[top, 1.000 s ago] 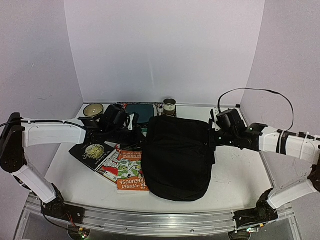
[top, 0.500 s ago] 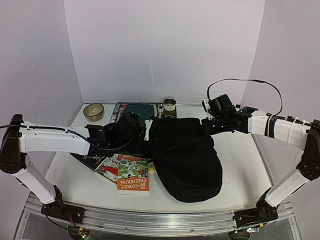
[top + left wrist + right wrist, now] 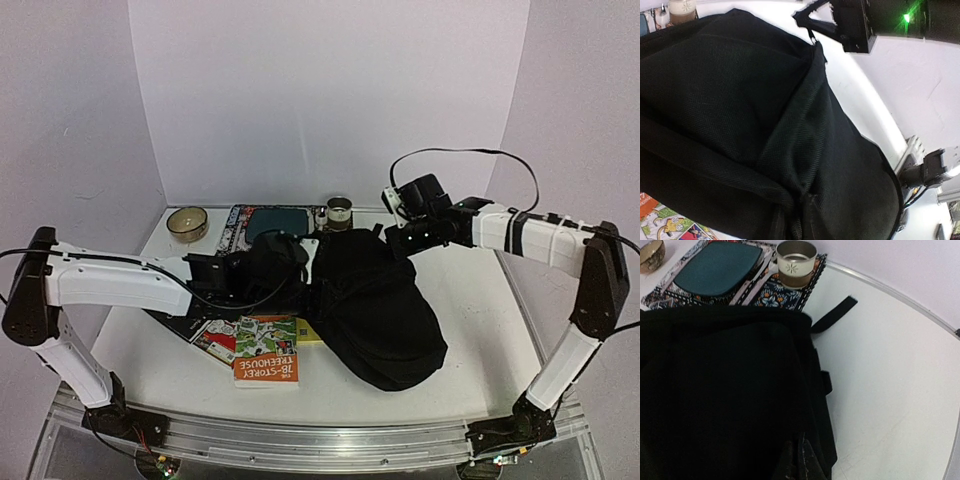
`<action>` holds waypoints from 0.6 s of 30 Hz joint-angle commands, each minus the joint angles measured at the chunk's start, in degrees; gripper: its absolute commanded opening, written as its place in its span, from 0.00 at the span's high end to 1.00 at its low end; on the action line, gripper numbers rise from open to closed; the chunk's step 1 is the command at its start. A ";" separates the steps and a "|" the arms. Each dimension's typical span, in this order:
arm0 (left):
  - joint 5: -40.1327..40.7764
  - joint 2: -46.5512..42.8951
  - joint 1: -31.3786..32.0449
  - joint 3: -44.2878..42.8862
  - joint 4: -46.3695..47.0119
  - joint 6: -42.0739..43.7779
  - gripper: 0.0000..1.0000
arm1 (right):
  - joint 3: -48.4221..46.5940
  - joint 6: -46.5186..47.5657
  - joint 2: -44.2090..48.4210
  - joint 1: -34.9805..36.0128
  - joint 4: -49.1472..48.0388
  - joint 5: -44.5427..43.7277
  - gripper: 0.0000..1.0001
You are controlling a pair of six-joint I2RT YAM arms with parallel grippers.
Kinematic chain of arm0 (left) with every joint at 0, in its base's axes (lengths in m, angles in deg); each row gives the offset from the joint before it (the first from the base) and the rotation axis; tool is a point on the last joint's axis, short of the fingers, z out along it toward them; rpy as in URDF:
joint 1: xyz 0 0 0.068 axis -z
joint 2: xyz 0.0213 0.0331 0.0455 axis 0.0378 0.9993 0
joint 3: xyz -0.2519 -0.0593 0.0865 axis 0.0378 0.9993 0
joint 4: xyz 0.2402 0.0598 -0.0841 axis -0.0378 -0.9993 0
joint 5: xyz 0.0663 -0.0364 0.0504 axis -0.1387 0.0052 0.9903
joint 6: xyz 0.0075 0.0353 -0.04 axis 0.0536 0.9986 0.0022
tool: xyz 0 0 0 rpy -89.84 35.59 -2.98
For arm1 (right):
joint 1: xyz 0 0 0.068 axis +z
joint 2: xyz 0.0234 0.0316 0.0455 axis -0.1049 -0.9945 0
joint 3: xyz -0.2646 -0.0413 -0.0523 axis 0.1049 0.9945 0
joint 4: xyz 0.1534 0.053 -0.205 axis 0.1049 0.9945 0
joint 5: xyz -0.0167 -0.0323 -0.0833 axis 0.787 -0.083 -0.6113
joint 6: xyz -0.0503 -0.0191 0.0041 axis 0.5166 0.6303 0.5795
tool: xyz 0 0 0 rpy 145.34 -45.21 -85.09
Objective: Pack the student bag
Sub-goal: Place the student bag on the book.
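Between both grippers sits the student bag (image 3: 385,315), its far corner raised. The right gripper (image 3: 393,238) pinches that corner. The left gripper (image 3: 303,266) meets the bag's opposite side, and I cannot tell how its jaws stand.

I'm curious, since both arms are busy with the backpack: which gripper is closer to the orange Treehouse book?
Left. The left gripper sits at the student bag's left edge, just behind the orange book; the right gripper is across the bag at its far corner.
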 commanded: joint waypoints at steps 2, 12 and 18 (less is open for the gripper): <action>1.32 4.24 0.74 -3.37 0.63 0.18 0.66 | -1.16 2.08 -2.54 -0.17 -0.76 2.49 0.88; 6.65 -3.36 -1.16 -0.27 -9.46 -3.58 0.32 | 5.30 -0.95 8.17 0.48 5.28 7.79 0.50; 1.85 -3.90 -2.96 2.15 -9.94 -5.89 0.28 | 9.73 -2.82 15.94 5.42 9.48 8.99 0.40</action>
